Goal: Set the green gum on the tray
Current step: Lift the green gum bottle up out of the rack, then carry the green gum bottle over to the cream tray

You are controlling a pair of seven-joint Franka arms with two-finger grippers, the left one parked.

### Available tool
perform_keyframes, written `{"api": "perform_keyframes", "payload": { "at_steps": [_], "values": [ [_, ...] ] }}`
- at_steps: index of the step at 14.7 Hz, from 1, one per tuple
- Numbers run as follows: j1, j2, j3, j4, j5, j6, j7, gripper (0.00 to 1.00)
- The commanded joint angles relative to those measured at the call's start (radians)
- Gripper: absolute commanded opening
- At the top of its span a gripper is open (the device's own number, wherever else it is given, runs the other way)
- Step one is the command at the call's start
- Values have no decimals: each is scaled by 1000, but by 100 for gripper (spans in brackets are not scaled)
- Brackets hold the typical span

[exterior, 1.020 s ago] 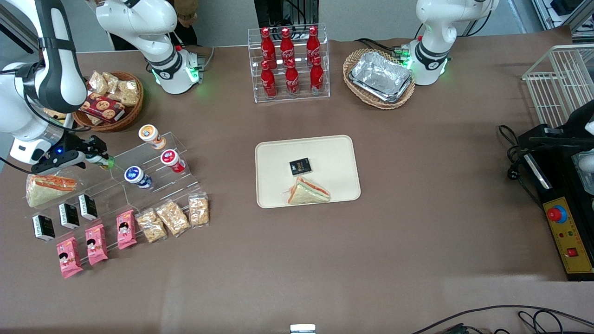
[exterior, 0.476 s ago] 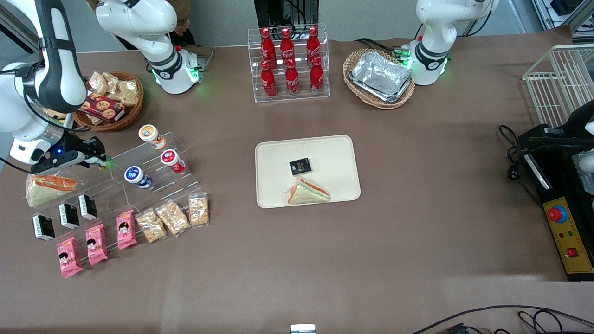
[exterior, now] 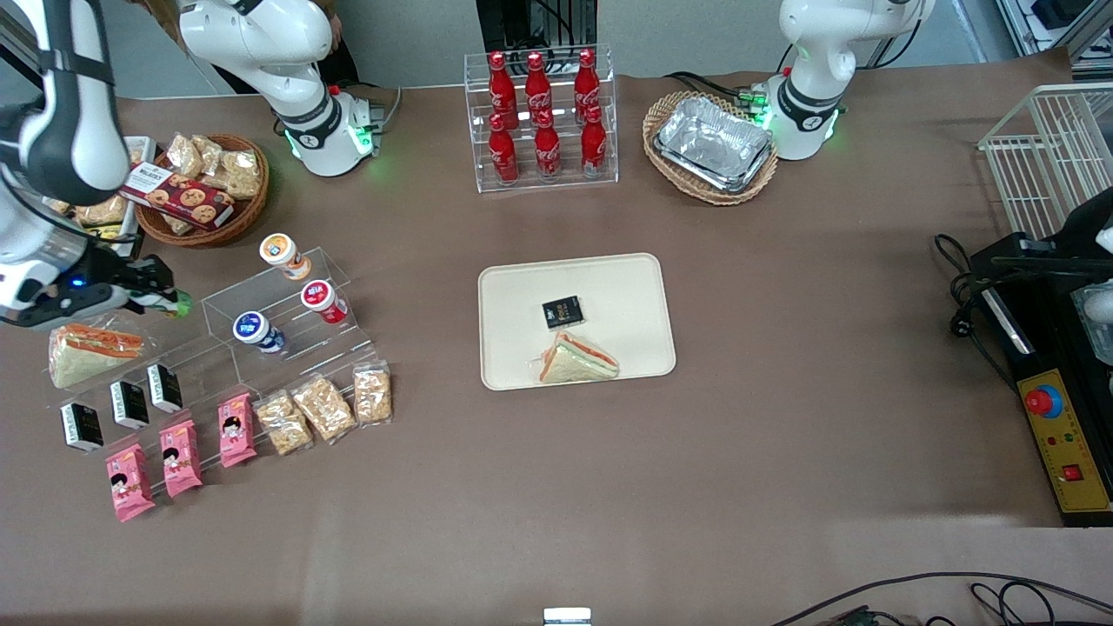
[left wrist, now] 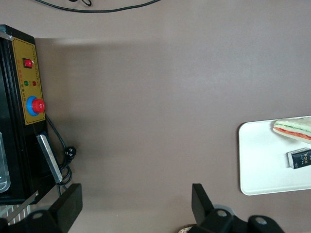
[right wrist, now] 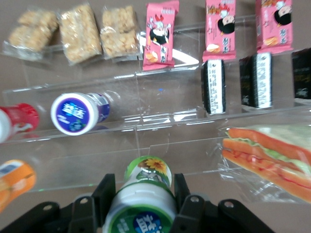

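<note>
Gripper [exterior: 163, 296] w/ fingers pinched on the green gum [right wrist: 141, 200], held above the clear stepped rack [exterior: 287, 326] at the working arm's end of the table, near the blue bottle [right wrist: 77, 112]. Tray [exterior: 626, 287] sits mid-table, well apart, w/ a sandwich [exterior: 577, 358] and small black pack [exterior: 563, 311] on it.

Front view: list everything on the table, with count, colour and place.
green gum: 1, green, in the hand
tray: 1, cream, table middle
sandwich: 1, on the tray
black packet: 1, on the tray
gum bottles: 3, orange, red, blue, on the clear stepped stand
cola bottles: 6, red, in the clear rack
foil trays: silver, stacked in a wicker basket
pink packets: 3, stand's nearest row
snack basket: 1, wicker, working arm's end
hand: 1, black, above the stand, shut on the gum
</note>
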Motion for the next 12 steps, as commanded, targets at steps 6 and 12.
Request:
{"api": "perform_keyframes", "payload": {
  "at_steps": [6, 12],
  "values": [
    [133, 51, 10, 412, -10, -429, 197, 51],
    [193, 53, 197, 461, 51, -514, 653, 51]
  ]
}}
